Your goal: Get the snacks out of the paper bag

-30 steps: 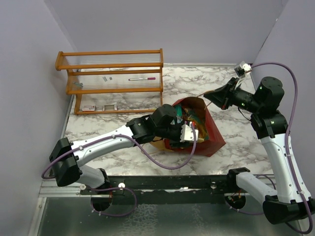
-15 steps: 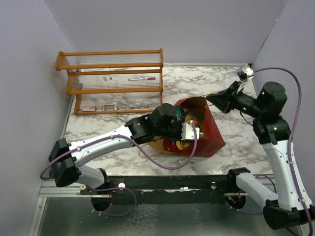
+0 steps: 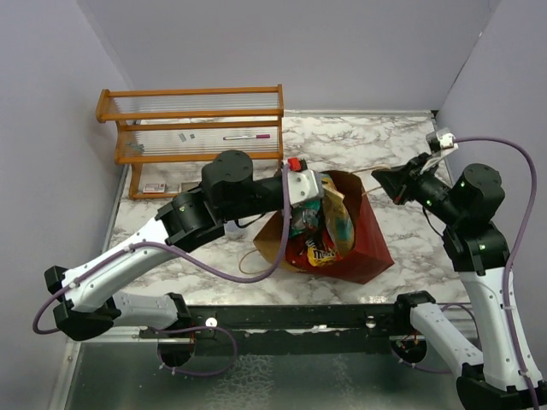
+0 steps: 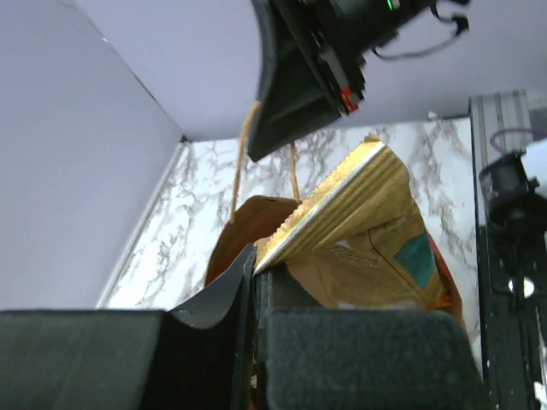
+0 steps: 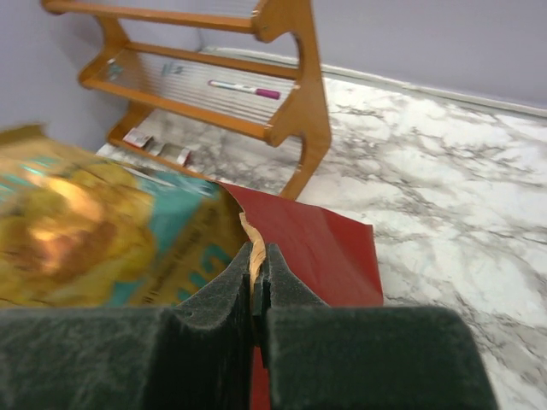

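The left end effector [image 3: 320,193] is clamped on the crimped top edge of a tan packet [image 3: 336,219], which hangs just above the open paper bag [image 3: 369,241]. The bag stands on the tabletop [image 3: 393,141]. The right end effector [image 3: 382,178] is pinched shut on the bag's handle [image 4: 243,145].

Marble-veined table [image 3: 402,158]. Carries a dark red paper bag [image 3: 369,241] near mid-front. Holds a wooden rack [image 3: 201,141] at far left.
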Robot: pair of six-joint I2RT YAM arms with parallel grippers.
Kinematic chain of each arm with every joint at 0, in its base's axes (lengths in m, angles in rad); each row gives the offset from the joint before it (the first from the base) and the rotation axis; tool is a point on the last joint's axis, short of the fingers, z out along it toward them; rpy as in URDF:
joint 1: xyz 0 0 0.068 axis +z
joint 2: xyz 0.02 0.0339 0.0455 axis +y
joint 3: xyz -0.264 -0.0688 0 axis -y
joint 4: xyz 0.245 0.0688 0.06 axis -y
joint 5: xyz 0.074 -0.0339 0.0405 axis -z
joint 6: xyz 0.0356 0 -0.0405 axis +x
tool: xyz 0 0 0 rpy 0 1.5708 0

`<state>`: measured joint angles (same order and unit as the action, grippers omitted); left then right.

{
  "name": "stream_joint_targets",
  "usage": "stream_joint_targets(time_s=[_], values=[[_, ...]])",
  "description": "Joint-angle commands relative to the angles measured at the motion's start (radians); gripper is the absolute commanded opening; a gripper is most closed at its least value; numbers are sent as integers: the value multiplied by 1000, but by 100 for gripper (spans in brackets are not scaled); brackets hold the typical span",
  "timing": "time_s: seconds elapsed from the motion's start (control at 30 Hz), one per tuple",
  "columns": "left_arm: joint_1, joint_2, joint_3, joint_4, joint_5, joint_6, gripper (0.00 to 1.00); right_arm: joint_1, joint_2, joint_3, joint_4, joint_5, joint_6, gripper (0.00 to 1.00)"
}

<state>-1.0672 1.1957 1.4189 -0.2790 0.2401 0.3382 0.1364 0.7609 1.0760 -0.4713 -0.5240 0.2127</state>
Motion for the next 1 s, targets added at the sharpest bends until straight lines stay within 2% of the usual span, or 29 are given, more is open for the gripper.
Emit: stream_joint_targets(time_s=[0.0, 0.1, 0.27, 0.43, 0.57, 0.77, 0.97], values=[[-1, -25, 162, -47, -140, -102, 0, 0, -46, 11, -24, 248, 36, 2], [-1, -44, 241, -101, -206, -148, 0, 0, -64, 10, -33, 321, 42, 2], [-2, -78, 395, -215, -329, -208, 0, 0, -82, 7, -28, 334, 41, 2], [-2, -79, 523, -396, -542, -259, 0, 1, -88, 10, -30, 344, 41, 2], [-2, -123, 505, -494, -670, -312, 0, 0, -93, 23, -55, 422, 39, 2], [-1, -190, 443, -612, -749, -423, 0, 0, -81, 57, -104, 651, 32, 2], [-1, -194, 357, -710, -801, -525, 0, 0, -71, 86, -113, 794, -11, 2]])
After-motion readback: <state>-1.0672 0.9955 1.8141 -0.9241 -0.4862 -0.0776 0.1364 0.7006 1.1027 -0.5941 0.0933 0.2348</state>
